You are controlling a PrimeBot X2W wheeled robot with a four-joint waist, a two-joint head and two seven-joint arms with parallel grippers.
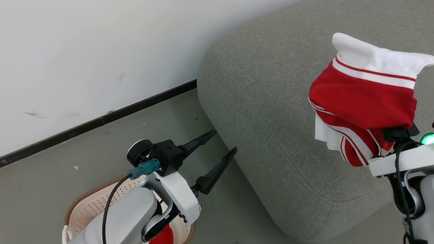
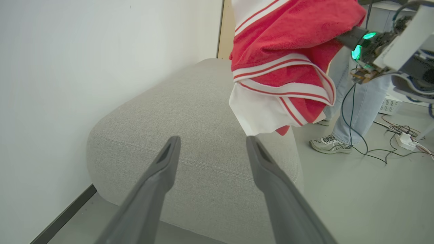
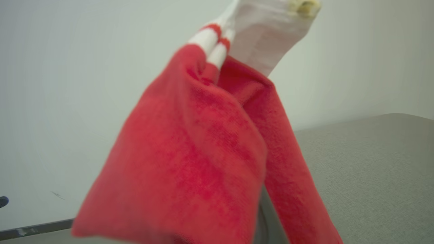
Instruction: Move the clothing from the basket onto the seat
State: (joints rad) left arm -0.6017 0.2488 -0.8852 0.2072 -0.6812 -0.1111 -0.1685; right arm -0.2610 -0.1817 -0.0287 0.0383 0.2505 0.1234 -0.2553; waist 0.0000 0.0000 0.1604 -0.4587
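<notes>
Closed tight on a bunched fold of the clothing, the right end effector is held raised above the seat, inward from its rounded near corner. Its fingers are buried in the fabric, so the grip is judged from how the garment hangs from it: the red body is draped downward, and the white panel and striped trim are folded over the top. The lowest white hem appears to hang clear of the grey upholstery. This height was probably chosen so that the loose cloth clears the seat's edge and can be lowered onto the cushion rather than dragged across it.

The left end effector is spread wide and holds nothing. It is poised beside the seat's corner, above the floor, seemingly out of the carrying arm's way. Below its forearm the basket stands on the floor near that corner. A second red garment is seen inside it, so more is judged to be left to move. A person's shoe is seen on the floor beyond the seat's far edge.
</notes>
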